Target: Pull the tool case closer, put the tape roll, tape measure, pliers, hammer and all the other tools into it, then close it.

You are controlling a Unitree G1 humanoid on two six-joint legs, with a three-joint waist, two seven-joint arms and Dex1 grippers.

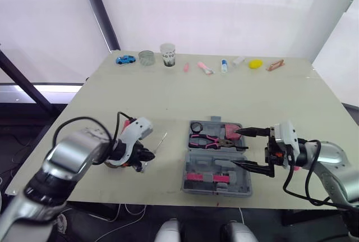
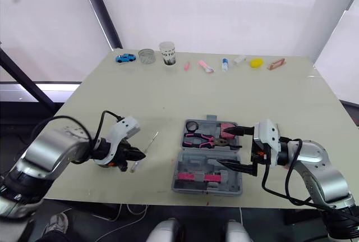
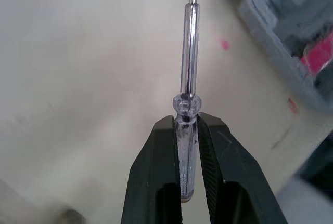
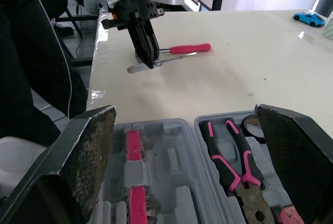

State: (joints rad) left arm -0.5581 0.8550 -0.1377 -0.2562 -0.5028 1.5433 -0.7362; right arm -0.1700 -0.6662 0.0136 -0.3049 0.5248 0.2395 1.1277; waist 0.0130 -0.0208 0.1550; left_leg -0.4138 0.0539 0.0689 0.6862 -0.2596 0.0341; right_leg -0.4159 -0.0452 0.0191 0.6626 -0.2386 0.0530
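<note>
Grey tool case (image 1: 213,163), open flat, pink-handled pliers (image 1: 210,140) in far half

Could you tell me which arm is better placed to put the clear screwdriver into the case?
Left: the left end effector is shut on the screwdriver beside the tool case; the right end effector is open.

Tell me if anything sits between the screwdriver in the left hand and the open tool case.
Nothing visible does: bare table lies between the screwdriver, gripped by the left hand, and the tool case. The open right hand hovers over its right side.
</note>
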